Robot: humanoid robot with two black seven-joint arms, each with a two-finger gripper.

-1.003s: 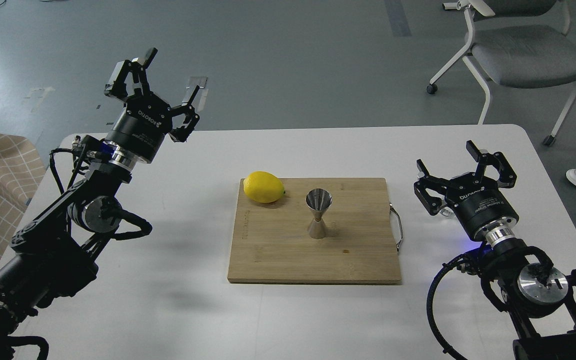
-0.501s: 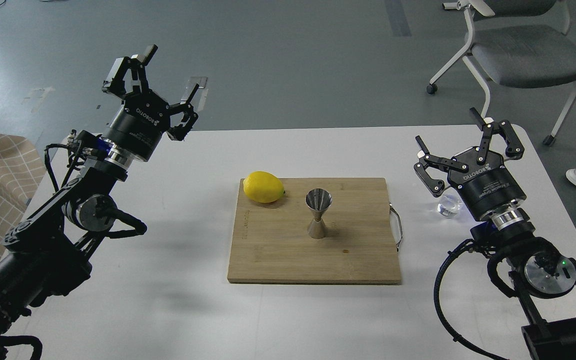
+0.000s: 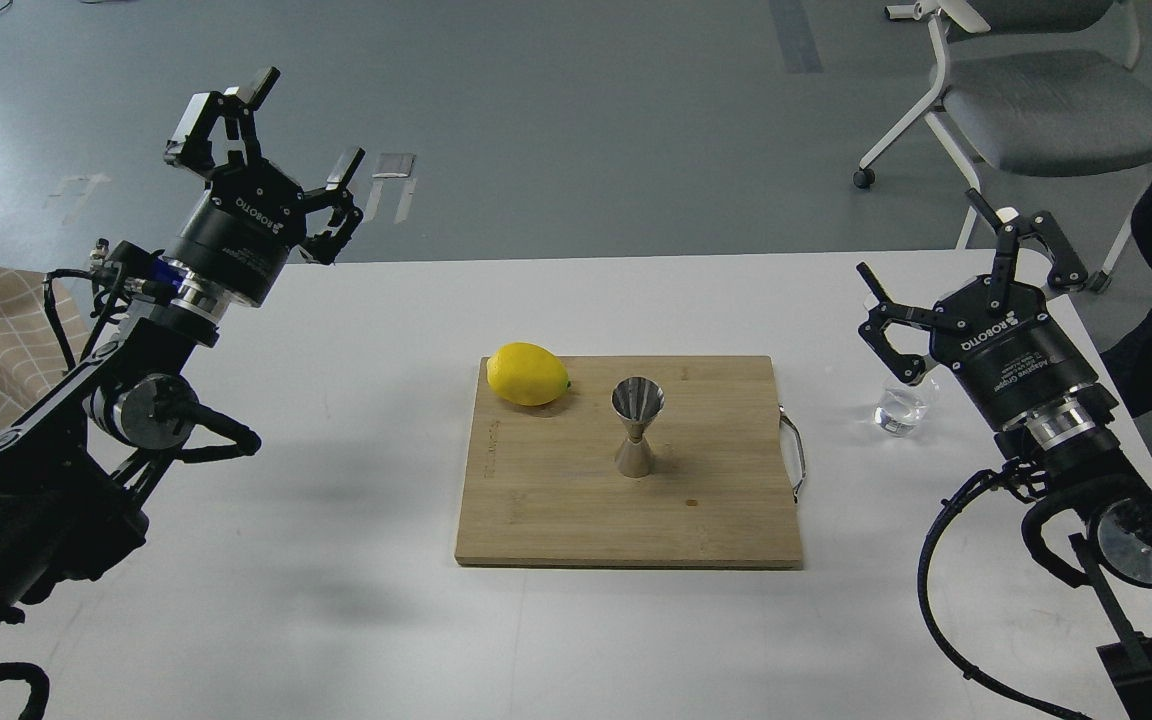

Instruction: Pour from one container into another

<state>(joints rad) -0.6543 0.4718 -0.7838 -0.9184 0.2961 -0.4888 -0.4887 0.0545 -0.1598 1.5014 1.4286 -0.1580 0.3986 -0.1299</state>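
Drawing up and away from the glass tumbler (image 3: 900, 410) on the worktop (image 3: 336, 600), my right gripper (image 3: 946, 265) spread wide, empty; left gripper (image 3: 286, 135) likewise. I fear clipping it, spilling before the jigger (image 3: 635, 427) on the cutting board (image 3: 576, 500).

The jigger (image 3: 636, 425) is shiny steel, two cones joined at a narrow waist. It stands upright on the board (image 3: 556, 500), a little behind the board's middle, its open upper cone facing up. The tumbler (image 3: 901, 410) is small, clear glass, short and round, and stands upright on the desk (image 3: 336, 600) to the right of the board, well apart from the board's right edge. Its upper rim is partly hidden, and whether it holds liquid cannot be told.
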